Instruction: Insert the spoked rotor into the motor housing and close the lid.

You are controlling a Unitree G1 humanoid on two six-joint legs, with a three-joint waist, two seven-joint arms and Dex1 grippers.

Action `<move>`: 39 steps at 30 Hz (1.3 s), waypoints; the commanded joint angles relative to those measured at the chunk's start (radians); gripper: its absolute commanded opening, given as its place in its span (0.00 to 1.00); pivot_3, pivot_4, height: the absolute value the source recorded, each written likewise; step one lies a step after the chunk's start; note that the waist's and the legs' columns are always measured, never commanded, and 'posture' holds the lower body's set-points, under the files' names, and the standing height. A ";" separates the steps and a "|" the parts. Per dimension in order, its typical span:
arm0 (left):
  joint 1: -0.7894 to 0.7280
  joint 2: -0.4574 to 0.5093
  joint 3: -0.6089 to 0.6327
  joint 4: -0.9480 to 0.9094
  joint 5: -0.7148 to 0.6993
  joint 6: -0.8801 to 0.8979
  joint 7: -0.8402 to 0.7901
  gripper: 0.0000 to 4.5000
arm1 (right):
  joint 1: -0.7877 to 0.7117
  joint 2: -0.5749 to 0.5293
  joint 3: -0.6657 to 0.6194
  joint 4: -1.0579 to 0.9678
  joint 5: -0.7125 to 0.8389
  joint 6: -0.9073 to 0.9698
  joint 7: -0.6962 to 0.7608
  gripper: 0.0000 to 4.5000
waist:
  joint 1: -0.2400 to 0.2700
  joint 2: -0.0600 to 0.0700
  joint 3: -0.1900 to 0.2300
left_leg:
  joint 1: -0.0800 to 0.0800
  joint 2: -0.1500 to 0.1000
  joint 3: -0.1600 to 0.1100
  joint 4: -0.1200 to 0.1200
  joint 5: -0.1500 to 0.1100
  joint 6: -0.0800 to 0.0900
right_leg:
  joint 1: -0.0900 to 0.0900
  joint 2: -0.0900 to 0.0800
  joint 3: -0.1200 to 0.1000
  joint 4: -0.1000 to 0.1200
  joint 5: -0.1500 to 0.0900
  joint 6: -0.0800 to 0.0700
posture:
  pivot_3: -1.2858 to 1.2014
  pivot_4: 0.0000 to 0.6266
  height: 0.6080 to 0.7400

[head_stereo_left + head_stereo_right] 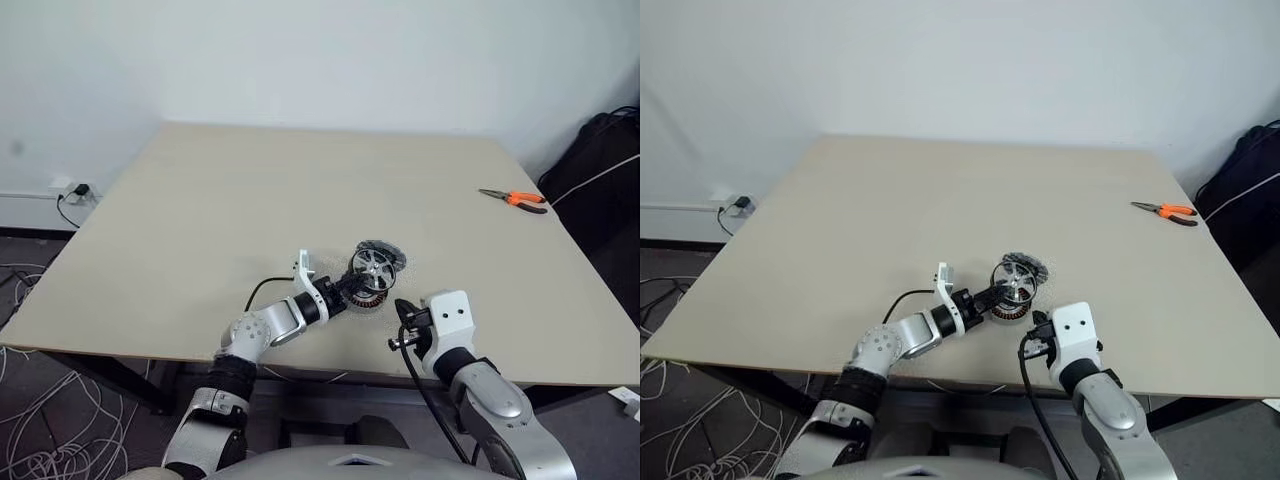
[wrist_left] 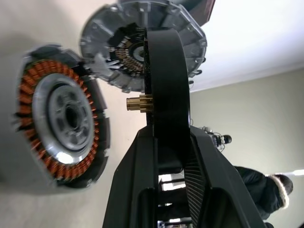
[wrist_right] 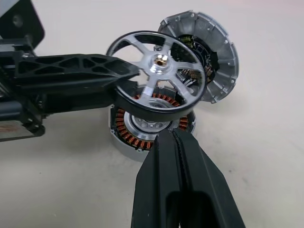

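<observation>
The table (image 1: 200,200) carries one spoked rotor (image 3: 159,76), one motor housing (image 3: 142,130) and one lid (image 3: 213,57). One pair of pliers (image 1: 515,199) (orange-handled) lies there too.

You're looking at a square beige desk (image 1: 200,220) against a plain white wall (image 1: 320,50). Left of it, a wall socket (image 1: 70,187) sits low, with white cables (image 1: 40,440) strewn over the dark floor (image 1: 30,260). A black bag (image 1: 600,170) stands at the right.

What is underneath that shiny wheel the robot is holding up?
Under the spoked rotor, gripped by the left gripper, sits the motor housing on the table. Its copper windings and silver centre show; its far side is covered by the rotor.
</observation>
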 commanded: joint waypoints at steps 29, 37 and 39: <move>0.016 -0.206 0.054 0.076 0.110 0.014 -0.013 0.94 | 0.001 0.004 -0.014 -0.049 -0.004 -0.010 -0.016 0.00 | 0.002 0.000 0.000 | 0.000 0.000 0.000 0.002 0.000 0.000 | 0.001 -0.001 0.000 0.000 0.001 0.001 | 0.52 0.00 1.00; 0.051 -0.185 0.088 -0.010 0.088 0.034 0.001 0.99 | 0.001 0.005 -0.011 -0.043 -0.003 -0.014 -0.016 0.00 | 0.001 0.000 -0.001 | 0.001 0.000 0.000 0.002 0.000 0.000 | 0.002 -0.001 0.000 0.001 0.001 0.002 | 0.52 0.00 1.00; 0.065 -0.178 0.097 -0.049 0.083 0.039 0.009 0.99 | -0.003 0.006 -0.010 -0.039 -0.002 -0.015 -0.015 0.00 | 0.000 0.000 0.000 | 0.001 0.000 0.000 0.002 0.000 0.000 | 0.001 -0.001 0.000 0.001 0.001 0.001 | 0.52 0.00 1.00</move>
